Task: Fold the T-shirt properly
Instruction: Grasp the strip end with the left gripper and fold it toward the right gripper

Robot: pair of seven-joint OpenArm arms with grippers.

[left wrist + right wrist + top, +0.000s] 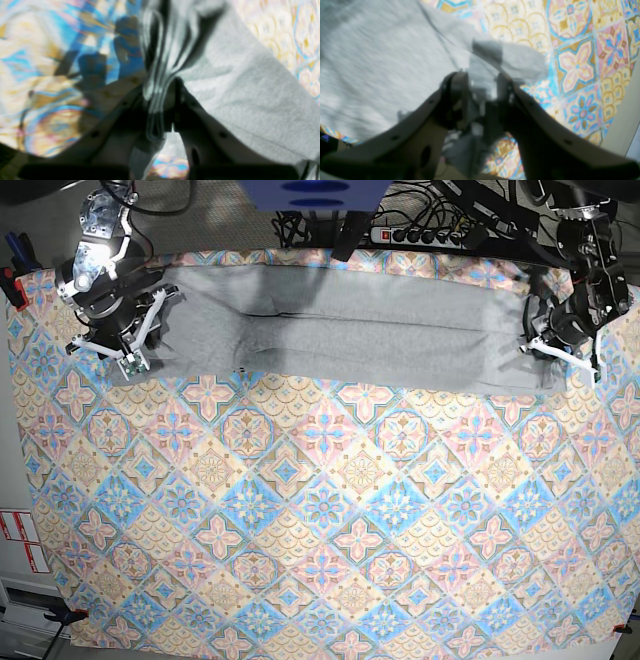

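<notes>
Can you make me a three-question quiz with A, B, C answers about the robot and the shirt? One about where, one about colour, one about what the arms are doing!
1. Where does the T-shirt lie on the patterned cloth?
A. along the far edge
B. in the middle
C. at the near edge

2. What colour is the T-shirt?
A. red
B. grey
C. green

3. What is the left end effector doing?
A. hanging free
B. pinching bunched shirt fabric
C. holding a cup

Answers:
1. A, the base view shows it stretched between both arms at the top.
2. B, grey in every view.
3. B, its wrist view shows folds squeezed between the fingers.
</notes>
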